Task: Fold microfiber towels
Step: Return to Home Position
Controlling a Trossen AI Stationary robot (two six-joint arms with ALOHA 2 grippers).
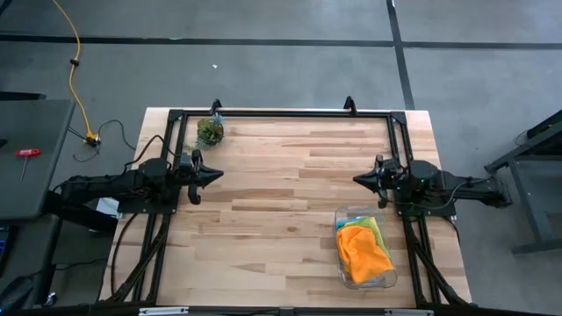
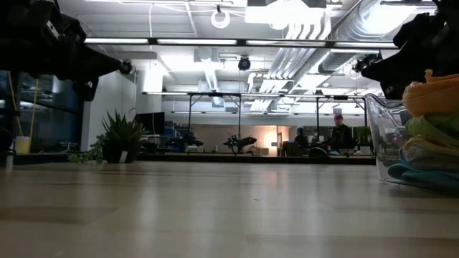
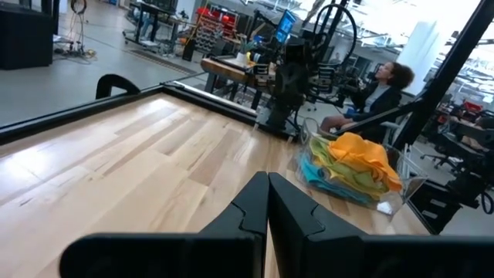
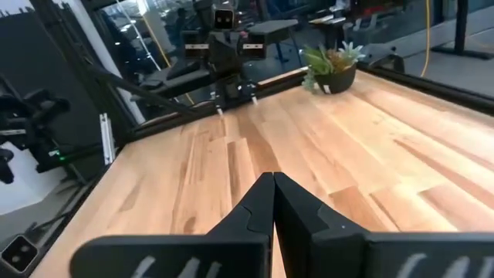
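Lying stacked in the clear bin (image 1: 349, 214) at the worktop's (image 1: 281, 219) near right, the microfiber towels (image 1: 362, 248) sit just near-side of the right hand (image 1: 358, 179), its fingers together; the left hand (image 1: 215, 173), likewise closed, waits left.

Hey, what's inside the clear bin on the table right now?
The bin holds an orange towel on top, over a lime green towel, a yellow towel and a teal towel, with only their edges showing. Anything lower is covered.
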